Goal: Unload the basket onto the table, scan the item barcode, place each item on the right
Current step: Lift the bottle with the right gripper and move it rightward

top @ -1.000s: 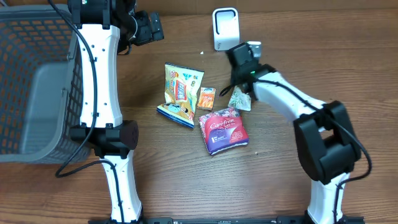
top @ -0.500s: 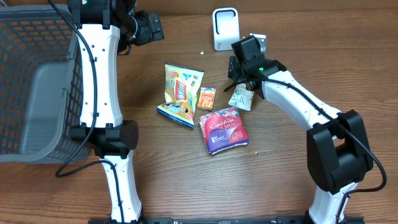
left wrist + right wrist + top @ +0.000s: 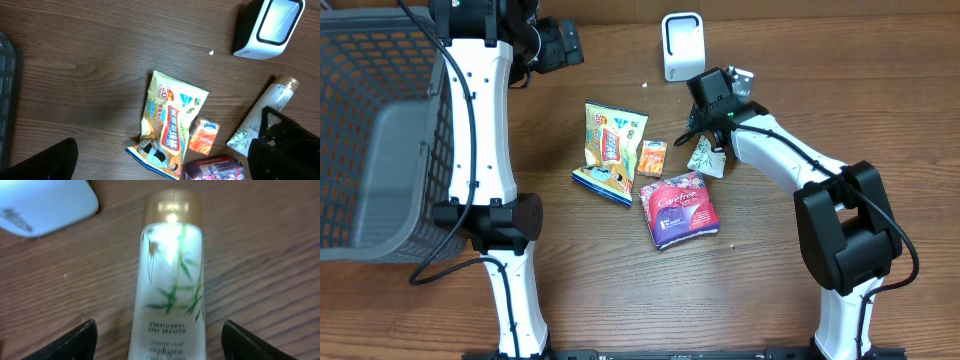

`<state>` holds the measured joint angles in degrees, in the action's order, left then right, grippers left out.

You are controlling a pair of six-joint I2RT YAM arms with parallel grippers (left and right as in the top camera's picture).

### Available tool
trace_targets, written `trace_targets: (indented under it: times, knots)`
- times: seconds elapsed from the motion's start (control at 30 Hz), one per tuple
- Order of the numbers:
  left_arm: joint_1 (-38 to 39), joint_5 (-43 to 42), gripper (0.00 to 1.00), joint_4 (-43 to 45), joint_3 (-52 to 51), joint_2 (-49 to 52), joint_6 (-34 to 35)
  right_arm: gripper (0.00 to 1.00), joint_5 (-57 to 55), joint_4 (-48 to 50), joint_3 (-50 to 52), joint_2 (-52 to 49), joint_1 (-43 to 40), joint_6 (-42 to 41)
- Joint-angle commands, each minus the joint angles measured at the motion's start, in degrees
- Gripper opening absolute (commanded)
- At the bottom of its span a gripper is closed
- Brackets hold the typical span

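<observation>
Right end effector (image 3: pixel 160 342) hangs just over the lower body of the white tube (image 3: pixel 172 280) with its fingers spread to either side, apart from it and pinching nothing. The tube, with a green leaf print, lies flat on the counter (image 3: pixel 275 255), its gold cap (image 3: pixel 172 205) pointing away from the wrist. The white scanner (image 3: pixel 45 205) stands near the tube, beyond the cap and to one side. By my reading this is the pick-up step, not yet the scan: the tube has not been lifted, and no barcode shows on its upper face. The next move calls for lowering, closing squarely across the rounded body, then lifting and turning it so the code faces the scanner window. Farther from the tube lie an orange packet (image 3: pixel 652 157), a purple pack (image 3: pixel 678 210) and a yellow snack bag (image 3: pixel 610 150). Well apart from the tube, the left end effector (image 3: pixel 560 45) sits wide open and empty.
</observation>
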<state>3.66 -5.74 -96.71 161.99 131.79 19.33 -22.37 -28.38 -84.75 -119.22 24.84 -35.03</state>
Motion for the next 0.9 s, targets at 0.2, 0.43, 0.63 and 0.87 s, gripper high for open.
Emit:
trace_targets:
  times: [0.2,0.43,0.63,0.87]
  knots:
    - [-0.04,0.22,1.00,-0.09,0.37,-0.52,-0.04,0.70,-8.57,4.04,-0.33,-0.87,1.77,10.58]
    - [-0.04,0.22,0.99,-0.09,0.37,-0.52,-0.04,0.75,-8.46,4.02,-0.35,-4.24,1.68,16.26]
    - [-0.04,0.22,0.99,-0.09,0.37,-0.52,-0.04,0.75,-8.41,2.08,-0.33,-4.98,0.44,17.62]
    - [-0.04,0.22,0.99,-0.09,0.37,-0.52,-0.04,0.62,1.70,-0.55,-0.13,-5.14,-4.09,17.25]
